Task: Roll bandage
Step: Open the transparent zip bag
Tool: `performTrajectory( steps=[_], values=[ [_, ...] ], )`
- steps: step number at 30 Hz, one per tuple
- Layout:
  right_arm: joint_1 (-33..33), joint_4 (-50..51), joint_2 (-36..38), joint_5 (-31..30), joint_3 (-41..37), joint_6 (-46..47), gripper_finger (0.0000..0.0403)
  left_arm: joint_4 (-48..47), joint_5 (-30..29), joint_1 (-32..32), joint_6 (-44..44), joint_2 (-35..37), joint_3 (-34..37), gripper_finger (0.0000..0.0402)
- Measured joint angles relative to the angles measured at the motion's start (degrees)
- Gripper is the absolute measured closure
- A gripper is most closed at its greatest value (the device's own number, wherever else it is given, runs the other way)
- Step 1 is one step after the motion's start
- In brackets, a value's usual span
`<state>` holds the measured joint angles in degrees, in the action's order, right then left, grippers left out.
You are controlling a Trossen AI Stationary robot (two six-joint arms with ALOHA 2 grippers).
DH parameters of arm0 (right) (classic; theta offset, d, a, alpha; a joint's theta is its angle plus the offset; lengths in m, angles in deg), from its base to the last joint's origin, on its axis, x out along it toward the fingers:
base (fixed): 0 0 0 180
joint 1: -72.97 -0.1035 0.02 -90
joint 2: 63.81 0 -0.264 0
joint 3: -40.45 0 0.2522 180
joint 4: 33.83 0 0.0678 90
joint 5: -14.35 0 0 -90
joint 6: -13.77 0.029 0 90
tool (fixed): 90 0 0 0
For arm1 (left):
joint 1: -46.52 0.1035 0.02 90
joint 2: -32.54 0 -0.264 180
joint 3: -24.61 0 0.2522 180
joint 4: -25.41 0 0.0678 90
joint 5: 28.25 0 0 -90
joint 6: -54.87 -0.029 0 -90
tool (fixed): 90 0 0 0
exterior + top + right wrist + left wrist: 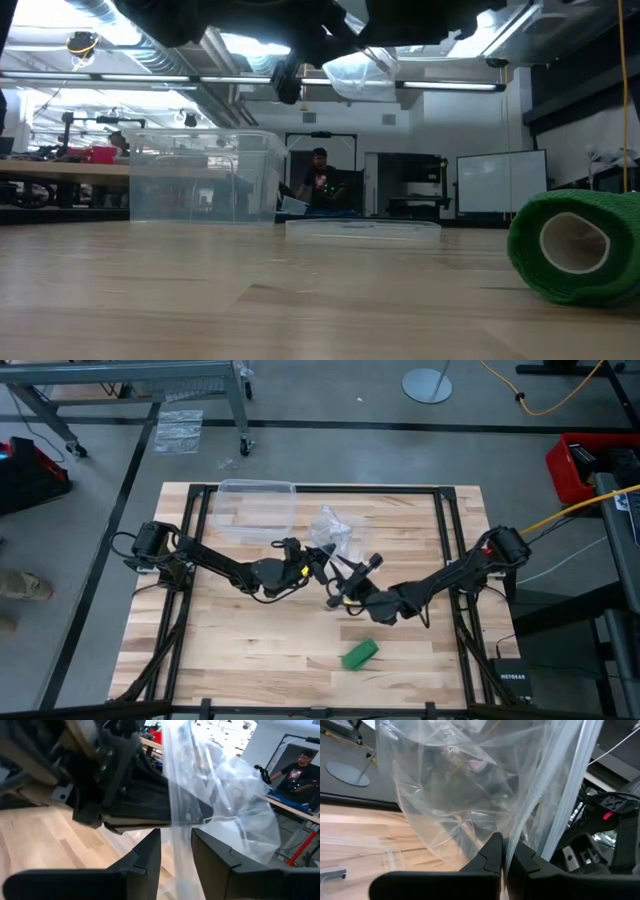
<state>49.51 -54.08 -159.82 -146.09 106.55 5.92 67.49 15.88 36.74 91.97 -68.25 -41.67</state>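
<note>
The bandage is a compact bright green roll lying on its side on the table near the front right; it also shows in the low view. No gripper touches it. My left gripper is shut on a clear plastic bag above the table's middle. My right gripper is open close beside it. A gathered strip of the bag runs through the gap between its fingers. In the low view the bag hangs high above the table. My left gripper pinches a gathered part of the clear bag's film between its two fingertips. The rest of the bag billows out beyond the fingers, lifted clear of the table. My right gripper's fingers stand on either side of the bag's strip; whether they touch it I cannot tell.
A clear plastic box stands at the table's far edge, left of centre, with a flat clear lid near it. The two arms meet close together over the table's middle. A person stands in the room beyond.
</note>
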Motion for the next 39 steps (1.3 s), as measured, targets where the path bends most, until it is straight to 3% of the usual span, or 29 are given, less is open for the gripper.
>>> performTrajectory(
  steps=[28,39],
  values=[
    [0.4,1.0,-0.5,-7.0,0.0,0.0,0.029,0.1,-0.4,-1.4,0.0,0.0,0.0,0.0401],
    [0.7,0.9,-0.5,-6.6,0.0,0.4,0.029,0.0,-0.4,-1.8,-0.1,0.0,0.0,0.0401]
  ],
)
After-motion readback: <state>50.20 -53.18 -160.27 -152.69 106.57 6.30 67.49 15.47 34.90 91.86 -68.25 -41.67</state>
